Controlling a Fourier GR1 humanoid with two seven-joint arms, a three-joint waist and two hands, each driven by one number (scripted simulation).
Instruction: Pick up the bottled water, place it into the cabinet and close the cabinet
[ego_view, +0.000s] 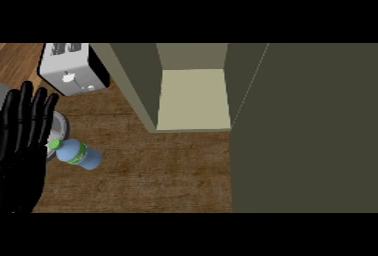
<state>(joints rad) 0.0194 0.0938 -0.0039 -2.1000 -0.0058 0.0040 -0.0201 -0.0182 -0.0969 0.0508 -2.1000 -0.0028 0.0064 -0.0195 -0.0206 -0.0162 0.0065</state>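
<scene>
Bottle (79, 154) stands upright on the desk (162, 170), lower left of view. Clear bluish body, green cap on top, green label band round the middle. Label text too small to read.

Cap end sits just beside the left hand (22, 150), at about mid-palm height on its right edge. Cannot tell whether cap and hand touch. The fingers (28, 102) are straight and spread, pointing up the view, well above the bottle; nothing is held. Bottle body extends right and slightly down in the view, away from the hand.

A grey round rim (63, 127) shows between the hand and the bottle's cap side, partly hidden behind the hand; bottle cap lies at its lower edge. What this object is cannot be told.

Toaster (70, 67) stands at upper left, white-grey with two slots on top and a small knob and marks on the front face. No writing legible on it. It is well apart from the bottle.

Cabinet (193, 97) occupies upper centre, open: pale shelf floor visible inside, olive side wall on its left. Its door (306, 130) is swung out and fills the right side of the view as a dark olive panel. Bottle is outside the cabinet, to the lower left of its opening, with bare desk between them.

Right hand not visible.
</scene>
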